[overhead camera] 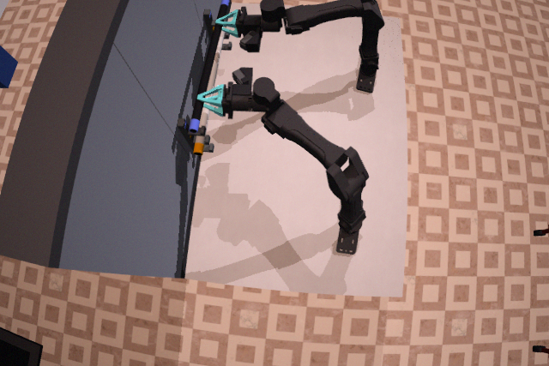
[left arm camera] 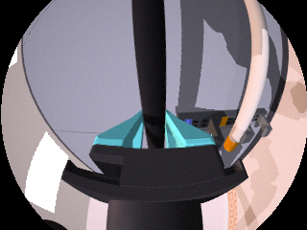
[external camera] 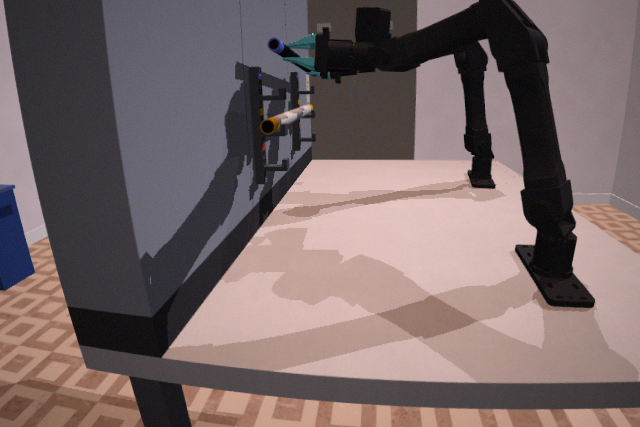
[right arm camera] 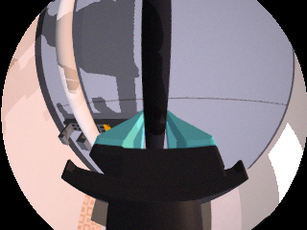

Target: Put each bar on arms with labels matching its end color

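A dark bar with blue ends [overhead camera: 208, 65] [external camera: 276, 45] [left arm camera: 150, 57] [right arm camera: 156, 57] is held in front of the wall, above the rack's top arms and touching none. My left gripper [overhead camera: 199, 97] [left arm camera: 154, 115] is shut on it toward the near end in the exterior view. My right gripper [overhead camera: 217, 21] [right arm camera: 154, 114] is shut on it toward the far end. A white bar with orange ends [external camera: 286, 117] [left arm camera: 259, 72] [right arm camera: 67, 62] lies on the middle rack arms. The near upright [external camera: 254, 158] has a blue label [external camera: 259, 76] on top, then orange [external camera: 261, 112], then red [external camera: 264, 145].
The grey wall [overhead camera: 146, 131] [external camera: 180, 76] stands close behind the rack. The far upright [external camera: 294, 127] carries matching arms. The top near arm [external camera: 271, 97] and bottom near arm [external camera: 273, 167] bear no bar. The pale table top [overhead camera: 288, 229] [external camera: 310, 344] lies below.
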`<state>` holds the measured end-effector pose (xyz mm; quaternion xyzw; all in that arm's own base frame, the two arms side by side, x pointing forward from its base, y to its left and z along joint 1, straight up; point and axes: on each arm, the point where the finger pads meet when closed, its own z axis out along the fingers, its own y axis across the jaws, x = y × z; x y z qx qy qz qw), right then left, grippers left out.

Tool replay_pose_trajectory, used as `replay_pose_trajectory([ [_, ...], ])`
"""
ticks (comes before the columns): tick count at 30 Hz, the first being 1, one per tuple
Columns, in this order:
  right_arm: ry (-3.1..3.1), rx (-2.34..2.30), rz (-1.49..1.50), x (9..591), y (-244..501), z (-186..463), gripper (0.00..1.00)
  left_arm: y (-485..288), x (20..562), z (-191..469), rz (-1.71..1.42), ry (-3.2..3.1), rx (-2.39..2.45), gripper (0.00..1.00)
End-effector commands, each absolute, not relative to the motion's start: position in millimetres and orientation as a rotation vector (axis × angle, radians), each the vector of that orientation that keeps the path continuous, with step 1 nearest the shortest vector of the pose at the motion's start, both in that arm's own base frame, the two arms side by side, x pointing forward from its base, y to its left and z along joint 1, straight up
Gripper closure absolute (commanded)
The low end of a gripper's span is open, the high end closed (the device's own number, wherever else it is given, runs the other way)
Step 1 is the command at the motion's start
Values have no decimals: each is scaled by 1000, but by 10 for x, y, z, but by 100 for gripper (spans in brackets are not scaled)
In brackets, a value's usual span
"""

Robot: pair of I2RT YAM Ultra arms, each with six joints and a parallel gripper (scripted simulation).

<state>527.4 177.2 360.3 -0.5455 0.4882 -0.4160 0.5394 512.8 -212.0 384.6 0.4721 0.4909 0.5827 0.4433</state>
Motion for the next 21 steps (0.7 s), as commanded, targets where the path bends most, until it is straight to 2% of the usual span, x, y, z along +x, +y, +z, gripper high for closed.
replay_pose_trajectory([
  [1,1060,-1157,-1051,5310,1722,4274,100,-2105,5127,4329,1452,1139,1075,100],
  [21,1057,-1146,-1042,5283,1704,4250,100,-2129,5085,4351,1476,1126,1069,100],
])
